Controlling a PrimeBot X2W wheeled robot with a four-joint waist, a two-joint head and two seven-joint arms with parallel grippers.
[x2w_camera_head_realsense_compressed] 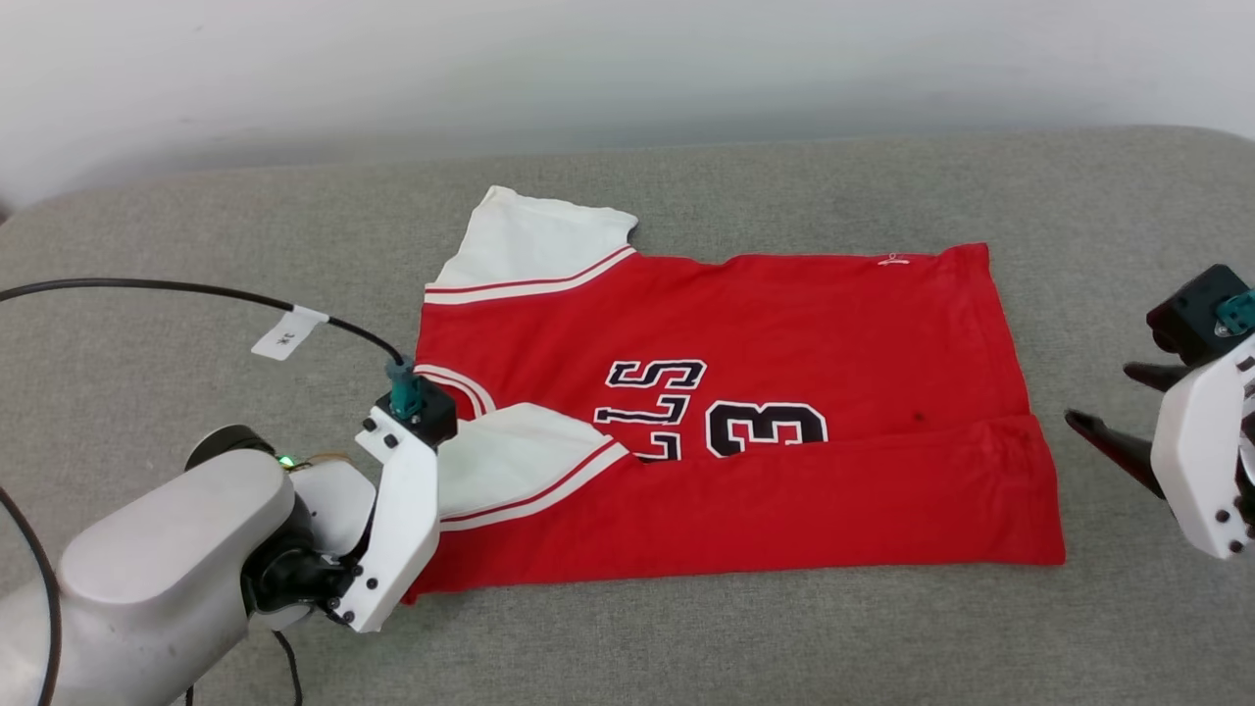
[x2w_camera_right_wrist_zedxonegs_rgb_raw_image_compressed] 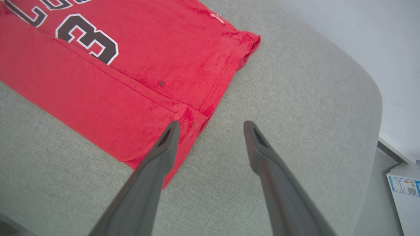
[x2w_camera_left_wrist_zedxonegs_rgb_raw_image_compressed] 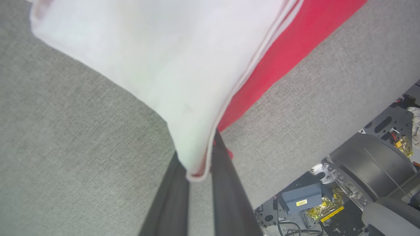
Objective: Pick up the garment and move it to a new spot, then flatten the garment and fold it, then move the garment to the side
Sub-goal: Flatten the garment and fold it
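Where your left gripper (x2w_camera_left_wrist_zedxonegs_rgb_raw_image_compressed: 197,154) meets the cloth, its two fingers are pinched tight on the edge of a white sleeve (x2w_camera_left_wrist_zedxonegs_rgb_raw_image_compressed: 147,65) of the garment (x2w_camera_head_realsense_compressed: 784,324). Your right gripper (x2w_camera_right_wrist_zedxonegs_rgb_raw_image_compressed: 211,124) stands spread wide and holds nothing, with one fingertip over the hem corner. You will find the garment lying on the grey desk (x2w_camera_head_realsense_compressed: 686,637), its near long edge folded up over the lower part of the number 3 (x2w_camera_head_realsense_compressed: 767,428).
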